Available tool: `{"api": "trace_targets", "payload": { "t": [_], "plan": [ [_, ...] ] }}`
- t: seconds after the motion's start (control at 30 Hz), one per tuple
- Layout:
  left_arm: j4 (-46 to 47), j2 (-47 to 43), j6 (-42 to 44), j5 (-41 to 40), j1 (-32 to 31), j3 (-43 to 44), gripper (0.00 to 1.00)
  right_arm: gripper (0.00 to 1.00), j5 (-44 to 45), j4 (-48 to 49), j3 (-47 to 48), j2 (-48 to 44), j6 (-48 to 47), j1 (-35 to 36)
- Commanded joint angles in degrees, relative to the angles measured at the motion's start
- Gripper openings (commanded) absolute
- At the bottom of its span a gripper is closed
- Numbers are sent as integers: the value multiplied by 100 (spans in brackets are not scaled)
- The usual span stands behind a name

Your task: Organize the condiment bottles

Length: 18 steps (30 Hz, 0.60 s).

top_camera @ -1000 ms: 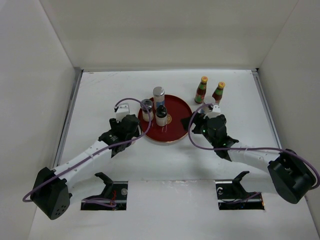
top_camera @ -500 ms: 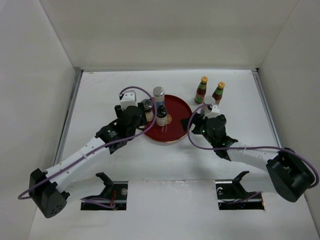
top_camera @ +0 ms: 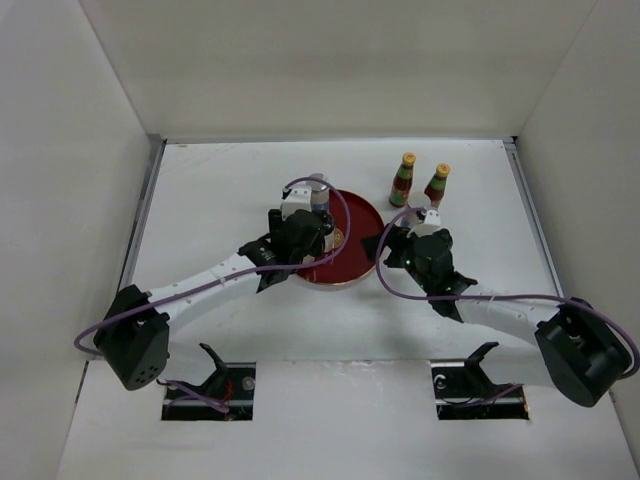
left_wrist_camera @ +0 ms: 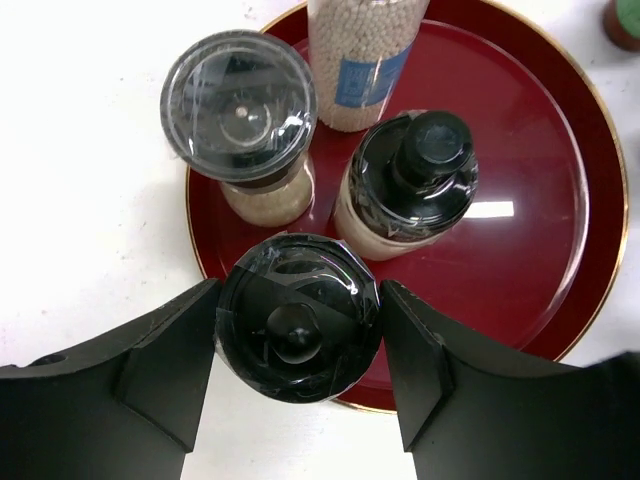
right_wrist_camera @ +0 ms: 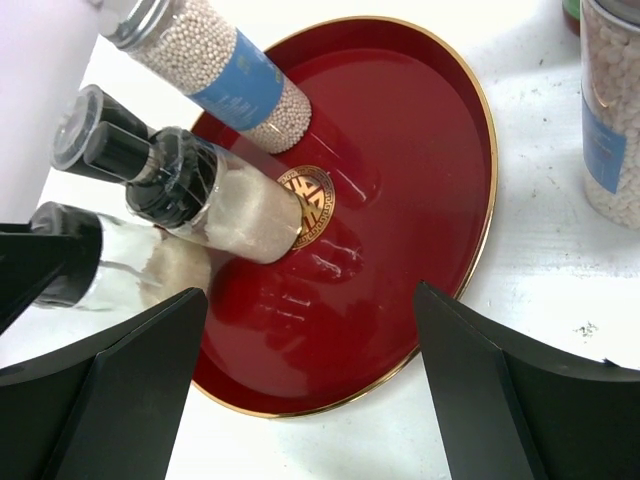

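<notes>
My left gripper [left_wrist_camera: 298, 300] is shut on a short spice jar with a black lid [left_wrist_camera: 297, 318], over the near-left rim of the round red tray [left_wrist_camera: 520, 200]. On the tray stand a clear-lidded jar [left_wrist_camera: 240, 100], a black-capped jar [left_wrist_camera: 410, 180] and a tall jar of white beads [left_wrist_camera: 360, 60]. In the top view the left gripper [top_camera: 305, 235] hides most of these. Two slim red sauce bottles [top_camera: 402, 180] [top_camera: 436, 186] stand on the table behind the tray's right side. My right gripper [right_wrist_camera: 310, 390] is open and empty over the tray's right edge [right_wrist_camera: 400, 150].
Another bead-filled jar with a blue label [right_wrist_camera: 610, 110] stands on the table just right of the tray. White walls enclose the table on the left, back and right. The right arm [top_camera: 480, 300] lies across the near right.
My left arm has swung right, from beside the tray's left edge to over its left part, with the black-lidded jar in its fingers. The right arm has stayed put.
</notes>
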Motion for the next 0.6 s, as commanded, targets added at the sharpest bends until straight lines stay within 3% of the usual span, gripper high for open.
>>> {"api": "trace_targets", "payload": {
  "t": [0.0, 0.4, 0.57],
  "plan": [
    [774, -114, 90, -59, 16, 60, 41, 91, 77, 242, 61, -142, -35, 49],
    [871, -8, 99, 213, 148, -353, 53, 90, 332, 162, -18, -642, -158, 49],
    [1108, -157, 178, 415, 140, -547, 70, 87, 490, -241, 69, -1072, -175, 49]
  ]
}}
